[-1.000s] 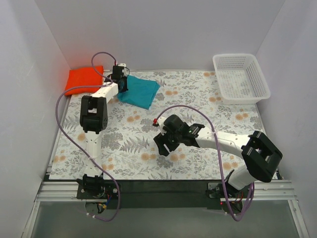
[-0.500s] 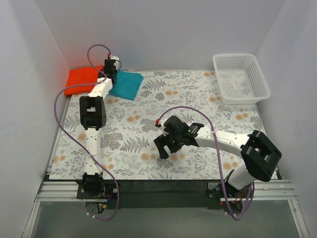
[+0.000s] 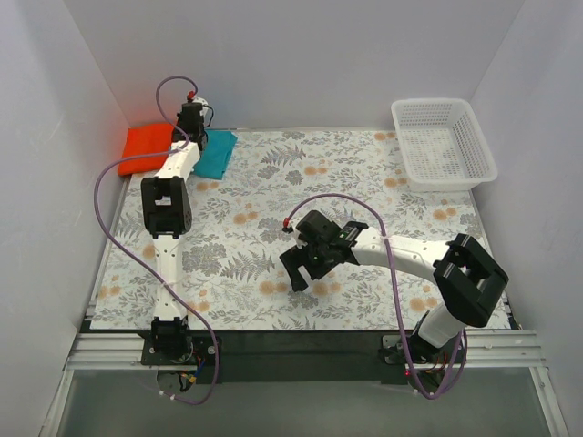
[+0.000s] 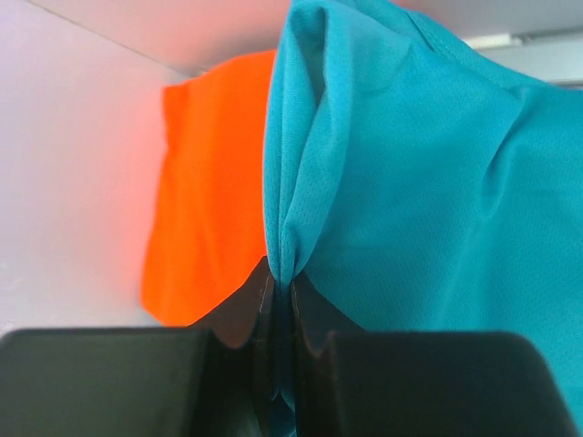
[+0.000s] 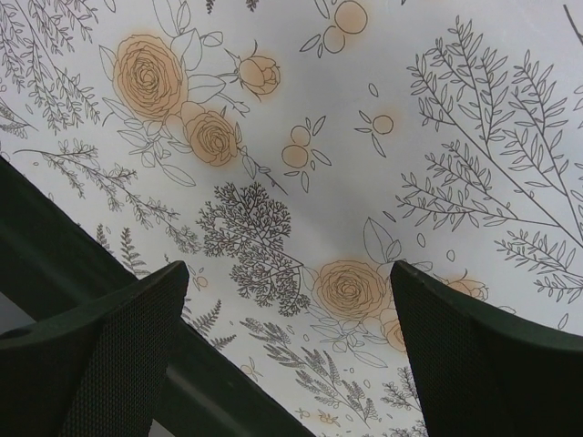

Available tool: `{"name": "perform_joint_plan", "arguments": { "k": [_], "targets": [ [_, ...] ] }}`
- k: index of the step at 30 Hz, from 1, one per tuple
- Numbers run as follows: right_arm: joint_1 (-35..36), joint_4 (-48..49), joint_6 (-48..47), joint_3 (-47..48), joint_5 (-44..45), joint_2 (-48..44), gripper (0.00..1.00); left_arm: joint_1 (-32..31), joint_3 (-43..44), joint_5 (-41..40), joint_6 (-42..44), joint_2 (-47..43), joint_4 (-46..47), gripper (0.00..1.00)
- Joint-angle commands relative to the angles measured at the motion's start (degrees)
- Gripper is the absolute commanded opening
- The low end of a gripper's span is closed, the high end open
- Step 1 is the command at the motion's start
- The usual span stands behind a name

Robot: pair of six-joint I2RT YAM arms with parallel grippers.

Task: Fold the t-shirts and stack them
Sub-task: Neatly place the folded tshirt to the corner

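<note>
Teal t-shirt [image 3: 219,155] lies bunched at the far left of the tabletop [image 3: 364,182], just beside the orange t-shirt [image 3: 146,146], which sits in the far-left corner against the wall. From above my own arm covers the seam between them, so I cannot tell whether they touch. My left end effector [image 3: 193,137] is clenched on a pinched fold of the teal cloth. In the left wrist view its fingers [image 4: 109,382] meet with the fabric squeezed between them, and orange shows past the teal on the left. My right end effector [image 3: 296,273] is over the floral print near the middle of the tabletop, released — its wrist view shows both fingers [image 5: 100,355] wide apart, only the pattern between them. A white basket [image 3: 435,102] stands in the far-right corner, well apart from both shirts.
</note>
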Motion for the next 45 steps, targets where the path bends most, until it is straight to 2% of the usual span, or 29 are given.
{"name": "perform_joint_plan", "arguments": {
  "k": [1, 9, 16, 22, 28, 32, 36, 39, 40, 41, 43, 45],
  "targets": [
    [-0.23, -1.02, 0.27, 1.98, -1.19, 0.6, 0.98, 0.29, 2.42, -4.57, 5.14, -2.93, 4.89, 0.0],
    [-0.23, -1.37, -0.26, 3.82, -0.66, 1.47, 0.98, 0.29, 0.58, -10.72, 16.22, -3.19, 17.29, 0.0],
    [-0.23, -1.9, -0.43, 4.79, -0.84, 1.92, 0.98, 1.25, 3.12, -13.01, 16.84, -3.1, 18.43, 0.0],
    [-0.23, -2.08, -0.43, 5.23, -1.45, 2.27, 0.98, 3.8, 0.85, -13.45, 18.06, -2.92, 21.24, 0.0],
    [-0.23, -2.52, -0.61, 6.11, -1.37, 2.44, 0.98, 5.65, 1.63, -11.96, 17.54, -1.87, 23.0, 0.0],
    [-0.23, -2.52, -0.61, 6.11, -1.8, 2.71, 0.98, 6.44, -1.09, -9.68, 16.41, -1.43, 25.11, 0.0],
    [-0.23, -2.6, -0.61, 6.38, -2.33, 3.15, 0.98, 7.23, -3.02, -8.71, 13.06, -0.2, 25.12, 0.27],
    [-0.23, -2.69, -0.69, 6.38, -2.42, 3.5, 0.98, 7.41, -3.55, -8.44, 10.87, 0.85, 25.12, 0.38],
    [-0.23, -2.6, -0.61, 6.38, -2.51, 3.59, 0.98, 7.41, -3.55, -9.14, 10.43, 1.2, 25.38, 0.52],
    [-0.23, -2.6, -0.61, 6.38, -2.51, 3.76, 0.98, 7.41, -3.47, -9.41, 10.08, 1.2, 25.47, 0.58],
    [-0.23, -2.69, -0.61, 6.46, -2.6, 3.85, 0.98, 7.5, -3.2, -10.46, 9.37, 1.03, 25.47, 0.65],
    [-0.23, -2.6, -0.61, 6.29, -2.42, 3.59, 0.98, 7.5, -2.94, -11.34, 9.46, 0.59, 25.99, 0.66]
  ]
}}
